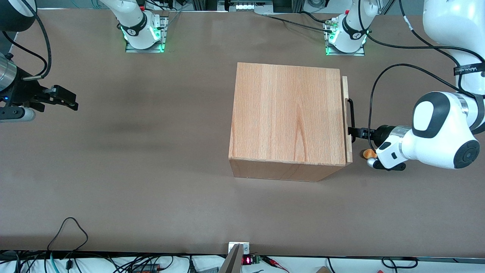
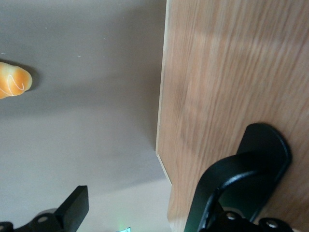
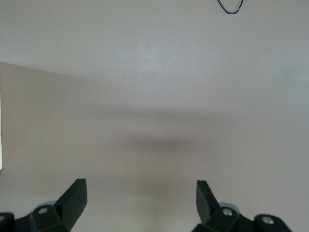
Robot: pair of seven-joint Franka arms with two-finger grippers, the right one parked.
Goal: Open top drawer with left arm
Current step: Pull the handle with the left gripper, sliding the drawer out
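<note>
Right of centre in the front view: wooden box (image 1: 287,115) on the table (image 1: 151,170), top drawer (image 1: 345,121) barely out at its right edge; left arm (image 1: 439,131) with jaws (image 1: 352,131) spread wide astride the black handle (image 1: 350,119); "WANDER" strap partly legible; orange object (image 1: 368,153) half hidden under the wrist.

Bright even overhead light, soft dim shadows on the table (image 1: 151,170), wrist views slightly soft close up.

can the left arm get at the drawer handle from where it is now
Probably yes: the gripper is already at the black handle on the top drawer, open, with one finger by the bar and nothing between.
</note>
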